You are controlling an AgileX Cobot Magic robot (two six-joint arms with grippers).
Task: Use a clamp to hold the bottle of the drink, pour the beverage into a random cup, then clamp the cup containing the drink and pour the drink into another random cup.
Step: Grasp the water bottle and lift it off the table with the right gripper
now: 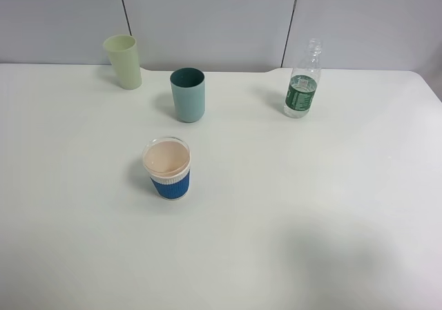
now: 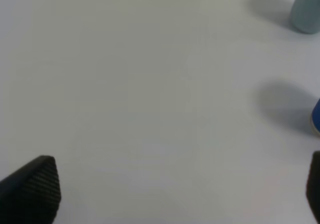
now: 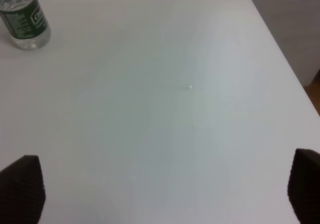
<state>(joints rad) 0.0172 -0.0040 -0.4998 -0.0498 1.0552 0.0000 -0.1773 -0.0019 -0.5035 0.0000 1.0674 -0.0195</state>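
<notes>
Bottle [image 3: 25,17] well apart from wide-spread right gripper [image 3: 166,158]

Three cups stand on the one white table [image 1: 311,206], no two alike. One is a pale yellow-green tumbler [image 1: 123,61], close to the far edge and toward the far left corner. One is a dusty teal tumbler [image 1: 188,94], a little further in from that edge. One is a short blue-sleeved cup [image 1: 167,168], further in again. There is one bottle [image 1: 302,82], clear plastic with a dark green label, near the far edge on the right half. Two grippers show in the wrist views, the left gripper [image 2: 172,194] and the right gripper [image 3: 162,191], each with two dark ribbed fingertips in sight.
</notes>
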